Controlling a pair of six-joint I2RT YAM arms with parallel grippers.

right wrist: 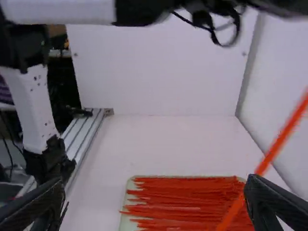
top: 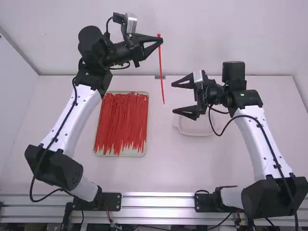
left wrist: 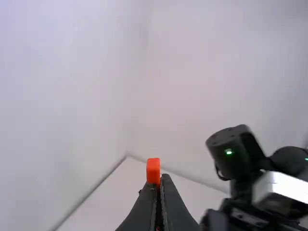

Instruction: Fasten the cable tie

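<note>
We found the left gripper [top: 159, 41] raised above the bench's [top: 192, 168] far edge, its fingers pressed together on the head of one red cable tie [top: 161, 72]. The tie hung straight down, its tip clear of the bench. The right gripper [top: 174, 97] hovered just beside the strap's lower end, jaws spread wide and holding nothing. Under it, near the bench's middle, sat what looked like a shallow clear dish [top: 192, 131]. A tray [top: 120, 155] piled with loose red ties [top: 120, 122] lay left of centre.
</note>
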